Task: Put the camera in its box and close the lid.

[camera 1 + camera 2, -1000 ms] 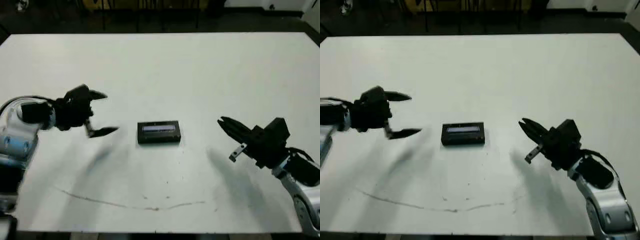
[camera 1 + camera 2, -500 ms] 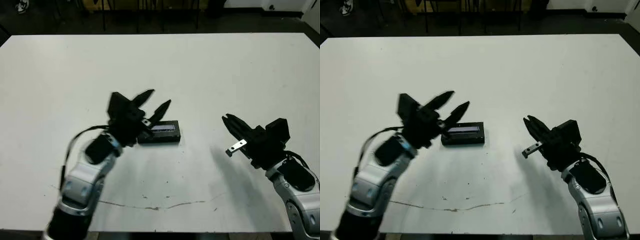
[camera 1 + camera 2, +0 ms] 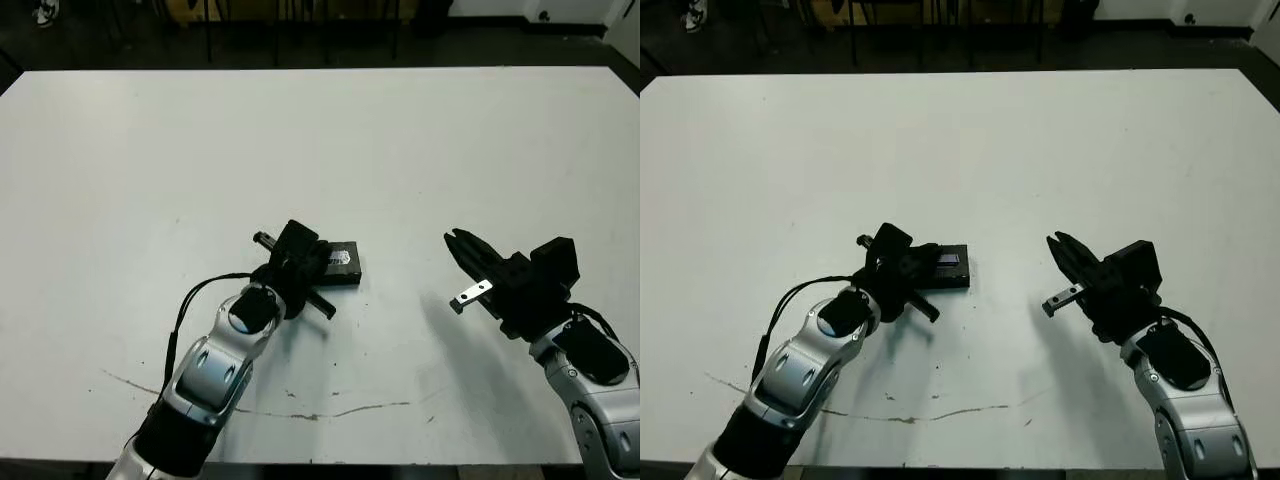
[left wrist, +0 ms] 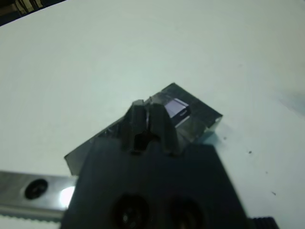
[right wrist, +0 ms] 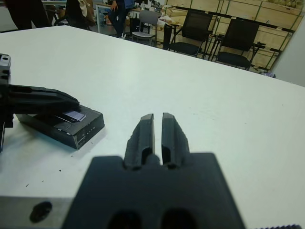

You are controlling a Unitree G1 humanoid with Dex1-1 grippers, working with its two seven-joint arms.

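We see a wide white desk with one small thing on it: a flat black rectangular lid with a greyish shiny stripe. It lies near the middle of the desk, closer to the near edge than to the far edge. The lid sits shut on top of a shallow black box, so we cannot see inside.

Our left hand is right over the lid, with its two black fingers pressed together and lying across the left part of the lid. It holds nothing. From the head views the hand hides much of the lid. The left wrist view shows more: the fingertips rest just by the shiny stripe.

Our right hand is well apart from the lid, toward the right edge of the desk. Its fingers are closed together too, with nothing between them. The right wrist view shows the side wall of the box and, beyond the far edge of the desk, black chairs and a person's legs.
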